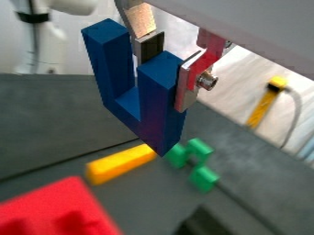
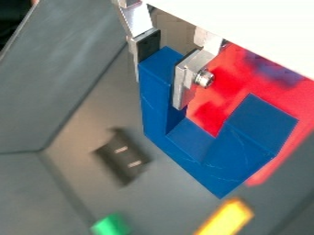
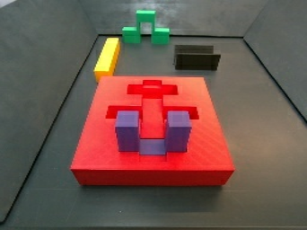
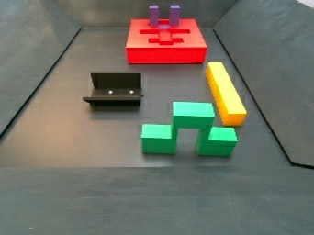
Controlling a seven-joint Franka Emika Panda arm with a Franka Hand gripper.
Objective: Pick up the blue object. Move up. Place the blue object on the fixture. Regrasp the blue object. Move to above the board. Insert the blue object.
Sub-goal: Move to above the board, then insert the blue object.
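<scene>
Dark grey floor (image 4: 73, 110), walled on all sides, carries the loose pieces.

Item: my gripper (image 1: 166, 64). Raised well above the floor; appears in both wrist views only, out of frame in both side views. Silver finger (image 1: 194, 78) pressed flat against one prong.

Item: blue object (image 1: 128, 78). Clamped between my fingers, lifted clear of the floor, bridge downward and prongs pointing up toward my wrist.

Item: yellow bar (image 1: 120, 164). Lies on the floor under the held piece in a wrist view, close to the green block (image 1: 193, 161).

Item: board (image 3: 153, 135). Red, flat on the floor, with a purple U-shaped block (image 3: 153, 132) standing in its recess.

Item: fixture (image 4: 114, 90). Black, standing on the floor, between the board and the green block, apart from both.
</scene>
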